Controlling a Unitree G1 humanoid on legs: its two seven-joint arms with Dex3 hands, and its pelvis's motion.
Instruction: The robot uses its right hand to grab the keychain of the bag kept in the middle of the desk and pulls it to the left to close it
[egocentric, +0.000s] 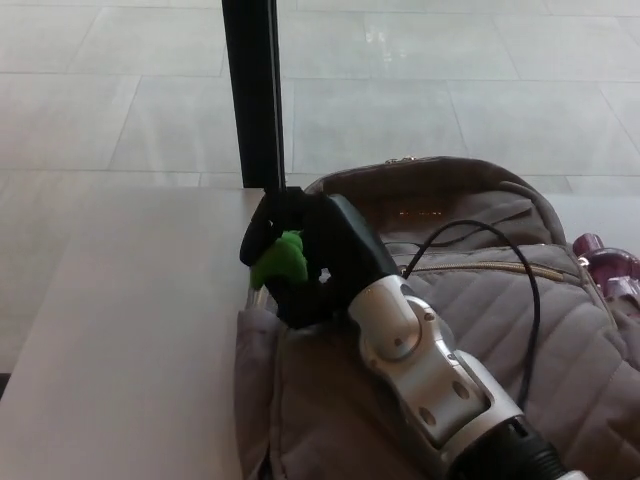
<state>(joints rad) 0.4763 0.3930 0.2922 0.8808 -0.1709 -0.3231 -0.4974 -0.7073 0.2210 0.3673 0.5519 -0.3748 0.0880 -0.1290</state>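
A grey quilted bag (500, 320) lies on the white desk (130, 340), filling the right half of the head view. My right hand (305, 255) reaches across it from the lower right and is shut on the green keychain (280, 262) at the bag's upper left corner. The silver wrist and forearm (425, 365) lie over the bag's front. A gold zip line (480, 268) runs across the front pocket. The part of the zip under my hand is hidden. My left hand does not show.
A black vertical post (252, 90) stands just behind the desk's far edge, close to my right hand. A black cable (530, 310) loops over the bag. A purple object (605, 265) sits at the bag's right side. Pale tiled floor lies beyond.
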